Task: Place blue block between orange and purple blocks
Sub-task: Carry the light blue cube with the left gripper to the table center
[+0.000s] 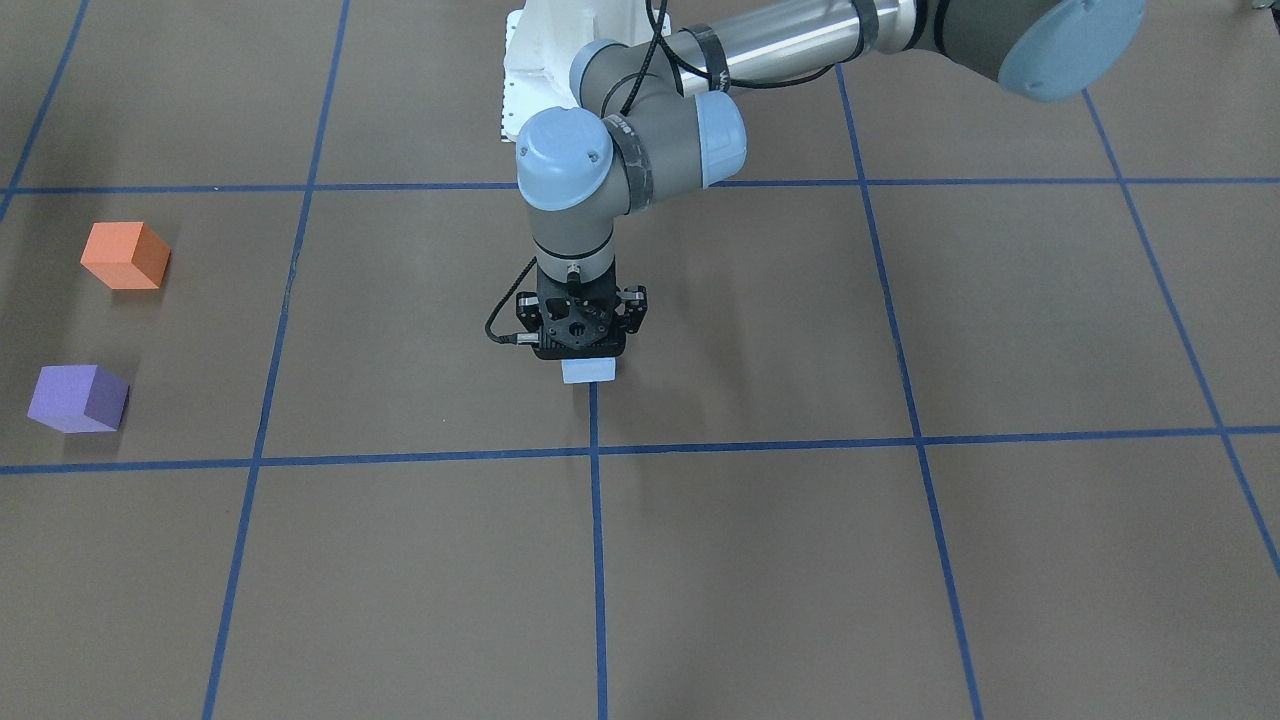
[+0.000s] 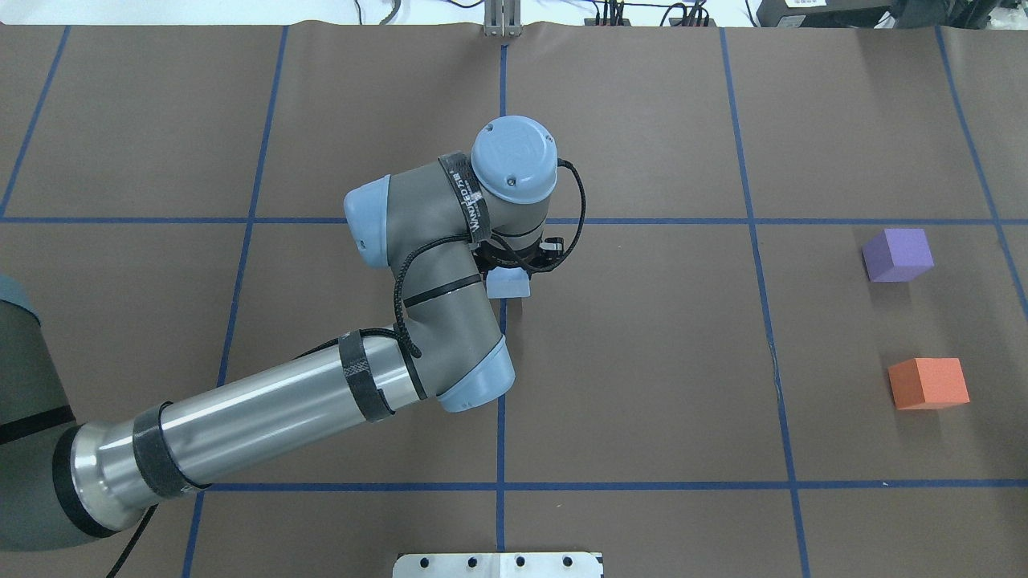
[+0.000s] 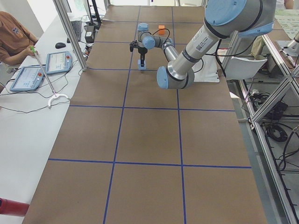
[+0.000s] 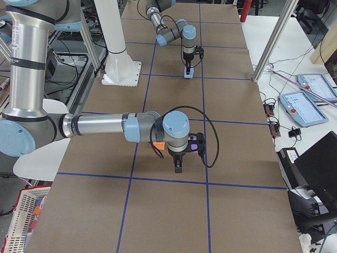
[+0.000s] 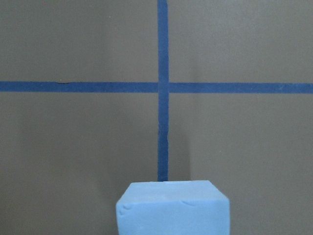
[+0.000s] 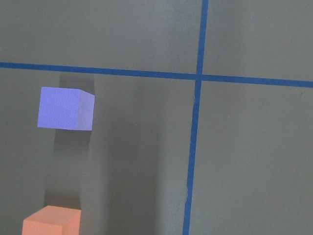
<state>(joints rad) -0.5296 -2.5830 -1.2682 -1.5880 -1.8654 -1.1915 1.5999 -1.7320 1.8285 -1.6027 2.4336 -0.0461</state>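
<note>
The light blue block [image 1: 588, 370] is at the table's middle, held just above a blue tape line. My left gripper [image 1: 585, 355] points straight down and is shut on it; its fingers are visible in the left view. The block fills the bottom of the left wrist view [image 5: 172, 208]. The orange block [image 1: 125, 256] and the purple block [image 1: 78, 398] sit apart near the table's end on my right, with a gap between them. My right gripper [image 4: 179, 167] hangs over these two blocks in the exterior right view only; I cannot tell whether it is open.
Blue tape lines [image 2: 502, 417] divide the brown table into squares. The white robot base [image 1: 530, 70] stands at the table's edge. A seated operator [image 3: 14, 37] and tablets [image 3: 58, 61] are beside the table.
</note>
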